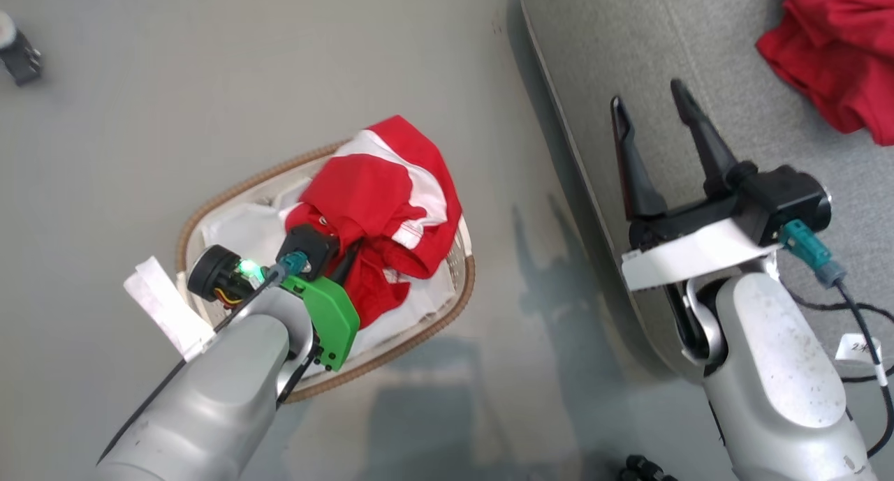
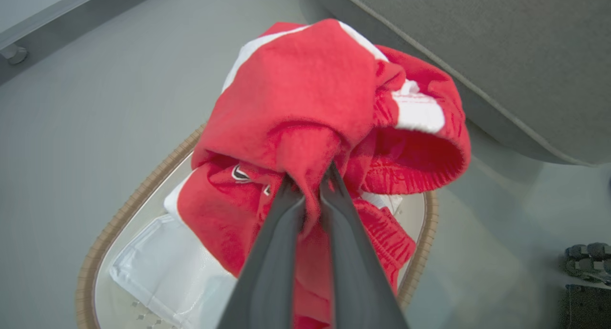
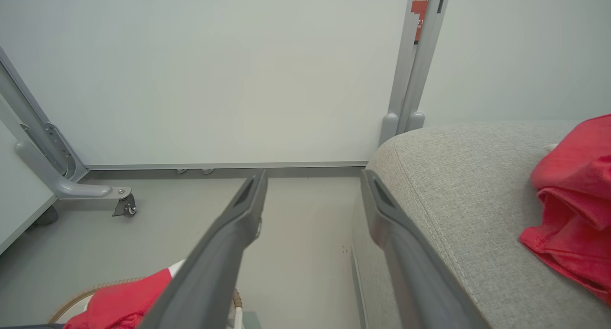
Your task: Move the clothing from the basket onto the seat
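Bare floor (image 1: 499,188) between basket (image 1: 230,190) and seat (image 1: 614,41) edge.

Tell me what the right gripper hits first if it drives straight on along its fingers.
Probably the white wall panel at its foot; the right gripper may brush the seat corner, depth unclear.

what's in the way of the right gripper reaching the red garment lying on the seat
Probably nothing, so likely yes. The right gripper hangs open and empty over the edge of the seat, fingers pointing across it, and bare upholstery lies between it and the red garment.
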### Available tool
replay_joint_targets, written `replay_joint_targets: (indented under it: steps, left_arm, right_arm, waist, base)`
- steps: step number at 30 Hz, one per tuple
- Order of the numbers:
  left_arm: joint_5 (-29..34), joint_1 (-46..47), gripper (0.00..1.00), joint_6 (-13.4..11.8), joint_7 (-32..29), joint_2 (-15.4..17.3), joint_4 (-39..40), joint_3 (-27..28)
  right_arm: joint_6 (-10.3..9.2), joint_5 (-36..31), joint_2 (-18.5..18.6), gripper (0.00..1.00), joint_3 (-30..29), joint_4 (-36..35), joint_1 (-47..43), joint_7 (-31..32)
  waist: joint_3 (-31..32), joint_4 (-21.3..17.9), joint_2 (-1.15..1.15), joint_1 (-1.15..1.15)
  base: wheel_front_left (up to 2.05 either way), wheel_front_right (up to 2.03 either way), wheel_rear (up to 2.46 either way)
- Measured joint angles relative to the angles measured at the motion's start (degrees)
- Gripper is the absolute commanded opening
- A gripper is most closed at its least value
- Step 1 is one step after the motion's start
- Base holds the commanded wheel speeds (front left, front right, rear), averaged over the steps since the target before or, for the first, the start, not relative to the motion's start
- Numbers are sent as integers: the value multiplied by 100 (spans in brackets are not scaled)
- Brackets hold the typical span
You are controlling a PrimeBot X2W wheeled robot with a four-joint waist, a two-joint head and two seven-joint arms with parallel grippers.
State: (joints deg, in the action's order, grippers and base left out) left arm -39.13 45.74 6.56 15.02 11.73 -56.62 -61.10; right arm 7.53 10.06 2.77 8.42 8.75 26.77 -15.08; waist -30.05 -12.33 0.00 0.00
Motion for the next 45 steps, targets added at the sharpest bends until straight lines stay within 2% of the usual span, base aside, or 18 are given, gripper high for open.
replay_joint_targets:
  steps: [7, 12, 20, 31, 38, 45]
  left_arm:
    - [359, -585, 0, -64, 0, 158, 815, 616]
    - [521, -981, 0, -103, 0, 140, 1332, 1126]
    - [889, -1734, 0, -149, 0, -8, 2273, 2146]
    - [1230, -2404, 0, 0, 1, -380, 3416, 3237]
    - [1241, -2663, 0, 57, 0, -619, 3954, 3588]
    - [1246, -2754, 0, 74, 0, -711, 4072, 3596]
  right_arm:
    - [0, -66, -1, 100, 25, 221, -337, 0]
    - [0, -60, -1, 100, 18, 358, -594, 0]
    - [0, 5, -2, 100, -116, 510, -1114, 0]
    - [0, 15, 0, 100, -261, 683, -1629, 0]
    - [0, 73, 1, 100, -304, 780, -1850, 0]
    - [0, -92, 3, 100, -18, 745, -1916, 0]
  waist:
    - [641, 163, 0, 0]
    - [1072, 300, 0, 0]
    - [1745, 556, 0, 0]
    - [2442, 832, 0, -1]
    - [2740, 905, 0, -1]
    - [2844, 958, 0, -1]
  base:
    - [0, 0, 0]
    - [0, 0, 0]
    - [0, 0, 0]
    - [0, 0, 0]
    - [0, 0, 0]
    - [0, 0, 0]
